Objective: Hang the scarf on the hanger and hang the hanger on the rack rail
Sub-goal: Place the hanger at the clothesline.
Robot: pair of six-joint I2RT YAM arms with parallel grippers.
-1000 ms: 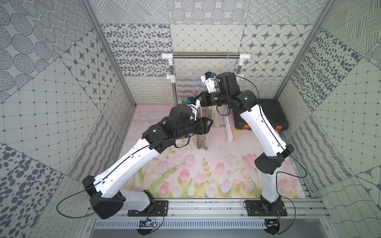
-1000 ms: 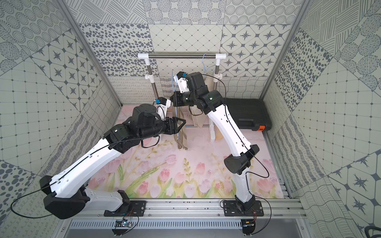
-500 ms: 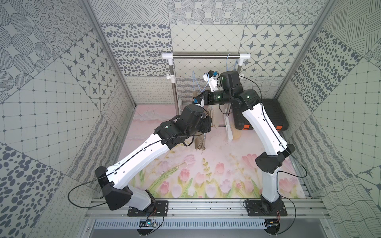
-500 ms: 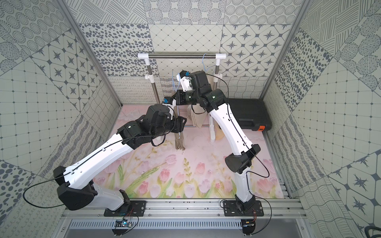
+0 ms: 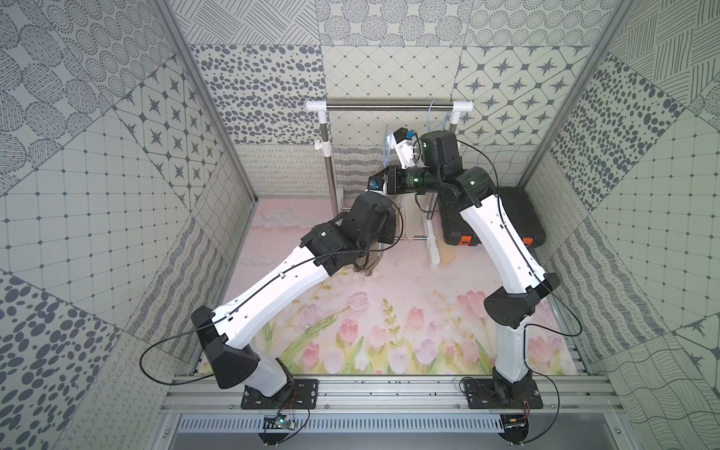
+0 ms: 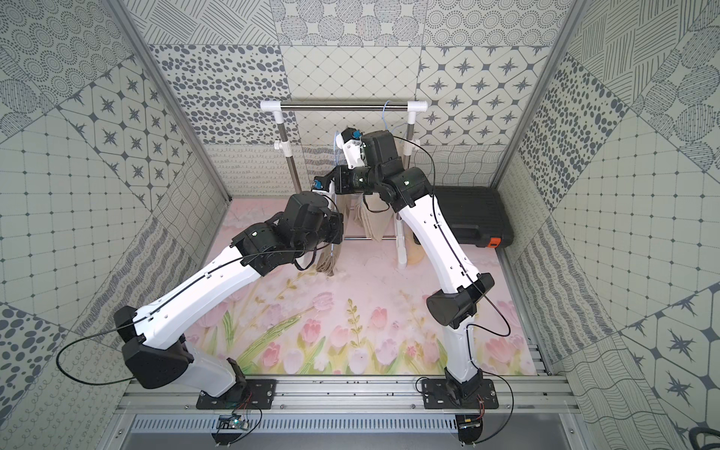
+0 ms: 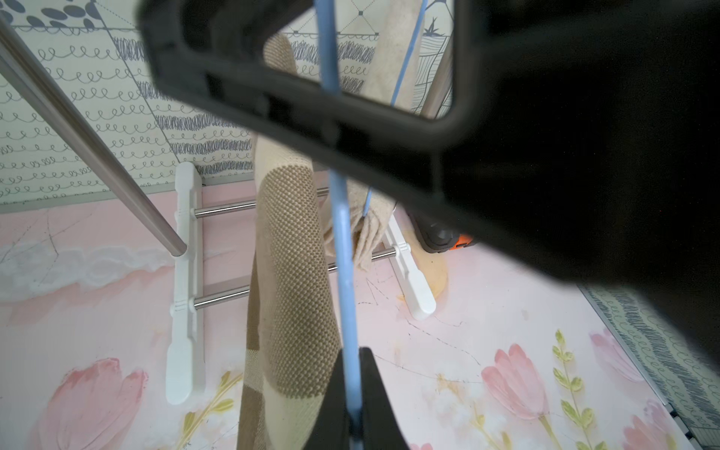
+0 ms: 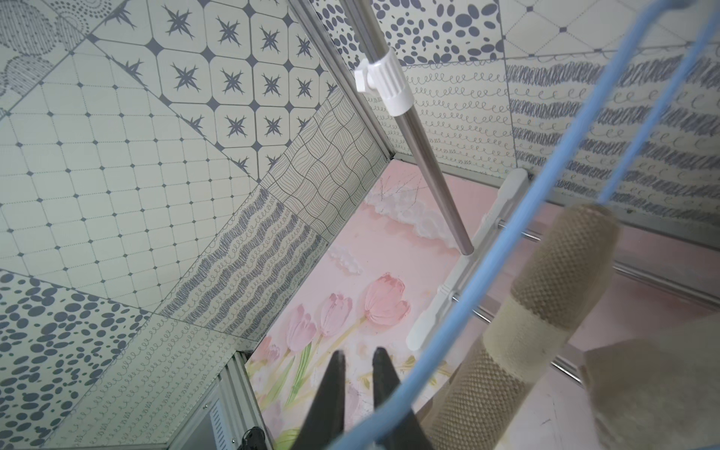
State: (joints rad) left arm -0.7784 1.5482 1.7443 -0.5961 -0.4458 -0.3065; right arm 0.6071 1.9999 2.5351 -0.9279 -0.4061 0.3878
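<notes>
- No text, label, brand, number or sign can be read in any of the views.
- The black case (image 5: 510,218), at about 2 o'clock on the floor mat, shows only plain dark ribbing and orange latches. Any moulded lettering on it may simply be too small to make out.
- The small circuit board (image 5: 278,422), at 6 o'clock below the front rail, is too small for any print on it to be read.
</notes>
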